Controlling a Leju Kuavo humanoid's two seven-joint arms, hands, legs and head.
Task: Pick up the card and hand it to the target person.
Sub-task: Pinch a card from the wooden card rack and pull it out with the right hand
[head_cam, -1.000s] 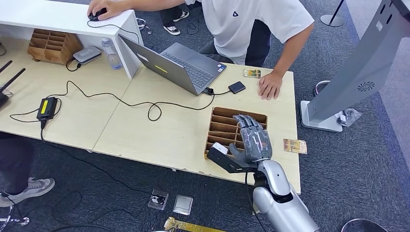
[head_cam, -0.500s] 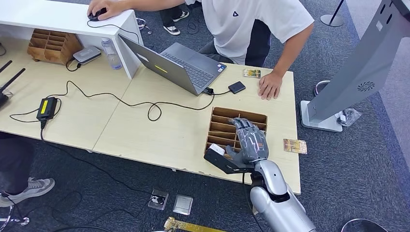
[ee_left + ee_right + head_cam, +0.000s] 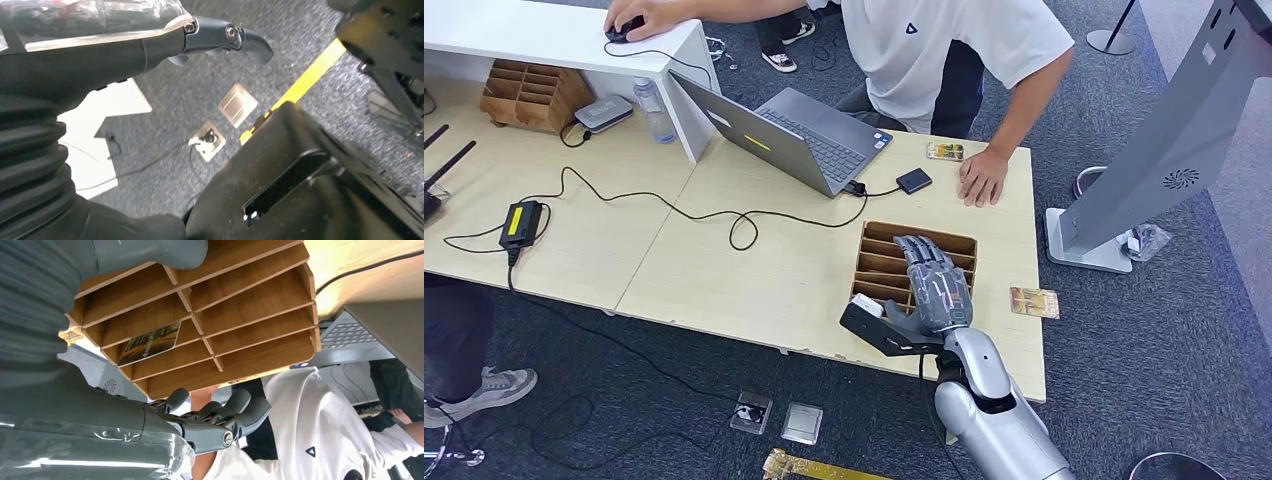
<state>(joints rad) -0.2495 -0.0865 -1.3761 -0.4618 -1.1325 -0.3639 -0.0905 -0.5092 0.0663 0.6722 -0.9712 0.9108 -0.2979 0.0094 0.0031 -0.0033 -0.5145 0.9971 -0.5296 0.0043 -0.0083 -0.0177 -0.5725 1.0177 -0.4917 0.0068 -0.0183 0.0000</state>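
Wooden card organizer (image 3: 886,262) with slanted slots is sitting near the front edge of a pale wooden table (image 3: 754,270), and the robot's right hand (image 3: 936,283) is hovering over it, fingers (image 3: 924,255) extended and slightly apart, holding nothing. From the right wrist camera, a card (image 3: 150,343) printed with a dark landscape picture is leaning inside one slot of the organizer, apart from the hand's thumb and fingers. Another card (image 3: 1034,302) is lying flat on the table just beside the organizer, near the table's right edge. At the far side, a person in a white shirt (image 3: 944,45) is leaning over, one hand (image 3: 982,178) pressing on the table beside an open laptop (image 3: 794,135). The left hand (image 3: 220,37) is hanging over grey carpet, fingers loosely extended and holding nothing.
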